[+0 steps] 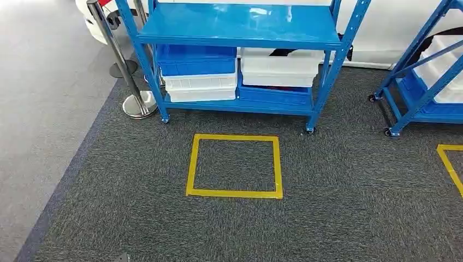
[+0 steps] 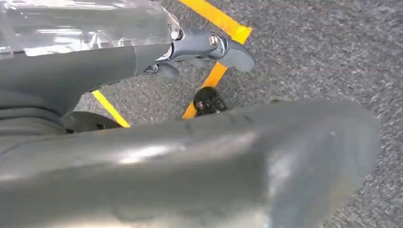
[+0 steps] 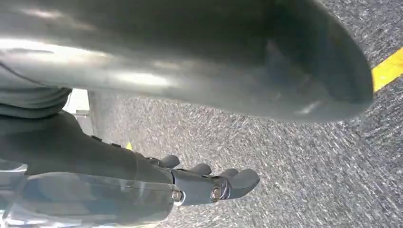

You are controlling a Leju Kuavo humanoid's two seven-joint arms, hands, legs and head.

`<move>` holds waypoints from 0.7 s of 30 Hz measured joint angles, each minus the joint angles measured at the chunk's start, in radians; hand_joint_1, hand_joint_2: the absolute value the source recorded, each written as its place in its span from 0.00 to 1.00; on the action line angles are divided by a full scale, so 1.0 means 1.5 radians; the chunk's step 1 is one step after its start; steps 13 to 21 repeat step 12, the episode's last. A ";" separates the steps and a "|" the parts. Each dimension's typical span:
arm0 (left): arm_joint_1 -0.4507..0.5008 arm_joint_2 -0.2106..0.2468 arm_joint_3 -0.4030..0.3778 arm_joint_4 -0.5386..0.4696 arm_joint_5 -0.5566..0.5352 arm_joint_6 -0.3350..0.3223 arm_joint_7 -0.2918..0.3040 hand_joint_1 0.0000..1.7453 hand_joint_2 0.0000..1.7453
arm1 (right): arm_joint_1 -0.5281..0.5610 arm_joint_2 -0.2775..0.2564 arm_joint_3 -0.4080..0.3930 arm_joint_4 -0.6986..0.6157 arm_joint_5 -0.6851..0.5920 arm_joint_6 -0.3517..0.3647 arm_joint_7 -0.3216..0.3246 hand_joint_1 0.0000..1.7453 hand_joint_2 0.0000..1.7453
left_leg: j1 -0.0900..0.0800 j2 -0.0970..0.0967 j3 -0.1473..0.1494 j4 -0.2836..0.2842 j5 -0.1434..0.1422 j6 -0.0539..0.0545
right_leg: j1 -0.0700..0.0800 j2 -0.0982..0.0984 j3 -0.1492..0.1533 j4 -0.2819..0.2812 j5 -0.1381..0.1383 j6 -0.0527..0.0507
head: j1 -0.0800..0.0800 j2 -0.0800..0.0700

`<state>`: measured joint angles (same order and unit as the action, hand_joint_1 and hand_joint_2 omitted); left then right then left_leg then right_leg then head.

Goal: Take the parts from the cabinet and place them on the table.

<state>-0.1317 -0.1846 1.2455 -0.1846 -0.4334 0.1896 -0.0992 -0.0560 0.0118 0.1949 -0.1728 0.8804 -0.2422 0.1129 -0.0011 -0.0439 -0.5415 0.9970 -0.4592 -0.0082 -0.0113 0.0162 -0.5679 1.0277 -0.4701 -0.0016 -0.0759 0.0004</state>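
A blue metal shelf rack (image 1: 240,33) stands ahead on the grey carpet. Its lower shelf carries stacked bins: a blue bin (image 1: 196,59) over white bins (image 1: 201,87) on the left, and white bins (image 1: 279,68) over a blue bin (image 1: 274,95) on the right. No parts show inside them from here. My left hand (image 2: 209,47) hangs over the carpet with its fingers stretched out and nothing in it. My right hand (image 3: 209,183) also hangs over the carpet, fingers extended and holding nothing.
A yellow taped square (image 1: 235,165) marks the carpet in front of the rack. A chrome stanchion post (image 1: 128,76) stands at the rack's left. A second blue rack (image 1: 431,76) with white bins stands at the right, with another yellow mark (image 1: 450,164) before it.
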 joint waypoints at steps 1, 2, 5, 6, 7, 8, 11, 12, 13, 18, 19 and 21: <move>0.000 0.000 0.000 0.000 0.003 0.000 0.000 0.00 0.00 | 0.000 0.000 0.000 0.000 0.000 0.000 0.000 0.00 0.00 | -0.001 -0.001 -0.001 0.002 -0.002 -0.004 | -0.004 -0.003 0.001 -0.005 0.003 -0.005 | 0.000 0.000; 0.001 0.000 0.000 0.000 0.003 0.000 0.000 0.00 0.00 | -0.001 0.001 0.000 0.000 0.001 0.000 0.000 0.00 0.00 | 0.002 0.007 -0.003 0.014 -0.011 -0.007 | -0.005 -0.009 0.003 -0.008 0.005 -0.010 | 0.000 0.000; 0.001 0.000 0.000 0.000 0.004 0.000 0.000 0.00 0.00 | 0.001 0.001 0.000 0.000 0.005 0.002 0.001 0.00 0.00 | 0.005 0.019 -0.070 0.158 -0.091 -0.016 | -0.004 -0.019 0.001 -0.008 0.003 -0.015 | 0.000 0.000; 0.003 0.000 0.000 0.000 0.004 0.000 0.000 0.00 0.00 | 0.001 0.000 0.000 0.000 0.007 0.004 0.003 0.00 0.00 | 0.006 0.020 -0.091 0.203 -0.105 -0.019 | -0.003 -0.022 0.001 -0.007 0.003 -0.016 | 0.000 0.000; 0.005 0.000 0.000 0.000 0.004 0.000 0.000 0.00 0.00 | 0.001 0.000 0.000 0.000 0.009 0.006 0.004 0.00 0.00 | 0.007 0.021 -0.099 0.219 -0.104 -0.020 | -0.003 -0.025 0.002 -0.007 0.003 -0.016 | 0.000 0.000; 0.007 0.000 0.001 0.000 0.004 0.000 0.000 0.00 0.00 | 0.000 0.000 0.001 0.000 0.011 0.008 0.005 0.00 0.00 | 0.008 0.022 -0.091 0.201 -0.087 -0.020 | -0.002 -0.027 0.002 -0.007 0.002 -0.016 | 0.000 0.000; 0.008 0.000 0.001 0.000 0.005 0.000 -0.002 0.00 0.00 | -0.002 0.002 0.001 0.000 0.012 0.010 0.006 0.00 0.00 | 0.006 0.041 -0.003 0.026 -0.003 -0.009 | -0.001 -0.034 0.008 -0.006 0.000 -0.012 | 0.000 0.000; 0.006 0.000 0.001 0.000 0.005 -0.001 -0.003 0.00 0.00 | -0.002 0.003 0.001 0.000 0.012 0.009 0.007 0.00 0.00 | 0.000 0.051 0.005 0.003 -0.010 -0.004 | 0.003 -0.037 0.008 -0.004 -0.002 -0.008 | 0.000 0.000; 0.006 0.000 0.001 0.000 0.005 -0.001 -0.003 0.00 0.00 | -0.002 0.003 0.001 0.000 0.012 0.009 0.007 0.00 0.00 | 0.000 0.051 0.005 0.003 -0.010 -0.004 | 0.003 -0.037 0.008 -0.004 -0.002 -0.008 | 0.000 0.000; 0.006 0.000 0.001 0.000 0.005 -0.001 -0.003 0.00 0.00 | -0.002 0.003 0.001 0.000 0.012 0.009 0.007 0.00 0.00 | 0.000 0.051 0.005 0.003 -0.010 -0.004 | 0.003 -0.037 0.008 -0.004 -0.002 -0.008 | 0.000 0.000; 0.006 0.000 0.001 0.000 0.005 -0.001 -0.003 0.00 0.00 | -0.002 0.003 0.001 0.000 0.012 0.009 0.007 0.00 0.00 | 0.000 0.051 0.005 0.003 -0.010 -0.004 | 0.003 -0.037 0.008 -0.004 -0.002 -0.008 | 0.000 0.000; 0.006 0.000 0.001 0.000 0.005 -0.001 -0.003 0.00 0.00 | -0.002 0.003 0.001 0.000 0.012 0.009 0.007 0.00 0.00 | 0.000 0.051 0.005 0.003 -0.010 -0.004 | 0.003 -0.037 0.008 -0.004 -0.002 -0.008 | 0.000 0.000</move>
